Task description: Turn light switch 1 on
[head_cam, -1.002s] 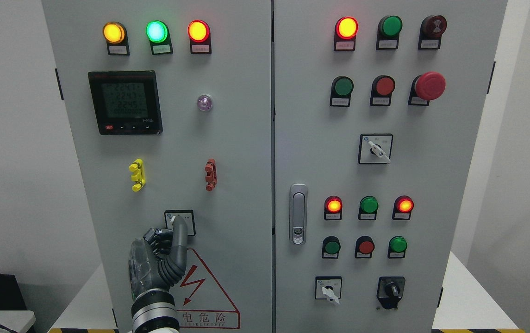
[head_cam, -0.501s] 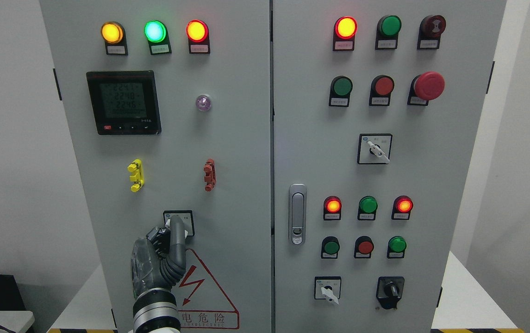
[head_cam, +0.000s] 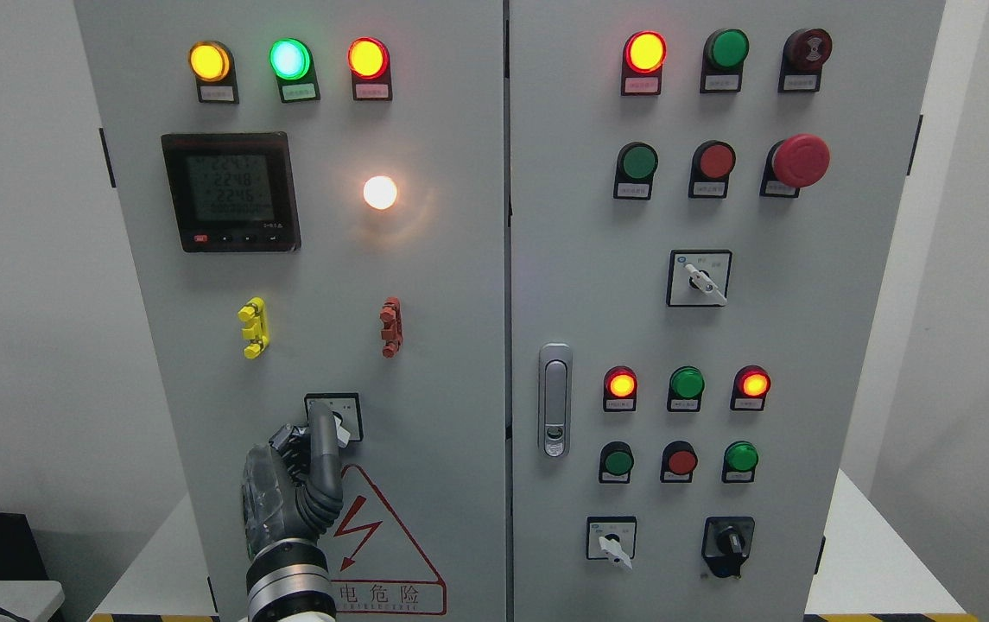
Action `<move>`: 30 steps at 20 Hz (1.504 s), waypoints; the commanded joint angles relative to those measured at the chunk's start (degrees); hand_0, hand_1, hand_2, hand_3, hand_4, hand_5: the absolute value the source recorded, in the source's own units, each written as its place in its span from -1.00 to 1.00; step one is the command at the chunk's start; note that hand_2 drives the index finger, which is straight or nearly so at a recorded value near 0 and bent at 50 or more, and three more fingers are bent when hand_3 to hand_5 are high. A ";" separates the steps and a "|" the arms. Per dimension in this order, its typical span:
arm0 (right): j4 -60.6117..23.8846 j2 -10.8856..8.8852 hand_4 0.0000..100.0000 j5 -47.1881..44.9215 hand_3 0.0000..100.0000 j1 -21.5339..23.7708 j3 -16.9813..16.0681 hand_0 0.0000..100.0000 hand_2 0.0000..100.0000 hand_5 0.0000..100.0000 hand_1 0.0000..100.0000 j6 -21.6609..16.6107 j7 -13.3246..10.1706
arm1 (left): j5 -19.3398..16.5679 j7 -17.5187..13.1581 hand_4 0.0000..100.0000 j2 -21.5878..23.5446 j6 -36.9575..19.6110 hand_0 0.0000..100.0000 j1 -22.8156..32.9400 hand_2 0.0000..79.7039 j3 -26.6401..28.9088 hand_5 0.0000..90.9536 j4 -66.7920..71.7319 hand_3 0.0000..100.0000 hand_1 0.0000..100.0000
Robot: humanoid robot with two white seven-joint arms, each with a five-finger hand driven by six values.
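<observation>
My left hand [head_cam: 291,484] comes up from the bottom edge, left of the middle, in front of the left door of the grey cabinet [head_cam: 451,285]. Most of my fingers are curled in toward the palm; one long finger [head_cam: 321,432] stands straight up, and its tip lies against the left side of light switch 1 [head_cam: 335,416], the small square rotary switch low on that door, just above the red warning triangle [head_cam: 382,540]. I hold nothing; I only press against the switch with that one finger. The white knob of the switch peeks out on the right of my fingertip.

Further up the same door sit the black meter [head_cam: 231,192] with its lit display, a yellow clip [head_cam: 253,327] and a red clip [head_cam: 390,326], and along the top an amber, a green and a red lamp. Between the meter and the door's right edge the round lamp [head_cam: 380,192] glows bright warm white, throwing a soft glow onto the grey paint around it.

On the right door I see the silver door handle [head_cam: 555,399], rows of red and green lamps and buttons, the big red mushroom button [head_cam: 801,160], and three more rotary switches.

Against half a second ago: the round lamp was dull and purplish, and it is lit now. My fingertip then covered the middle of the switch; it has slid to its left side, so the knob shows beside it.
</observation>
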 commanded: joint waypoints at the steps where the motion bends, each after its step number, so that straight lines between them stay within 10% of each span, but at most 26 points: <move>1: 0.00 0.00 -1.00 -0.97 -1.00 0.00 0.00 -0.76 -1.00 -1.00 -0.22 -0.04 -0.02 | 0.00 0.03 0.63 0.00 0.05 0.01 0.01 0.44 0.01 0.68 0.03 0.66 -0.73; 30: 0.00 0.00 -1.00 -0.97 -1.00 0.00 0.00 -0.76 -1.00 -1.00 -0.22 -0.04 -0.02 | 0.00 0.03 0.61 0.00 0.05 -0.45 0.01 0.43 0.01 0.67 0.03 0.63 -0.52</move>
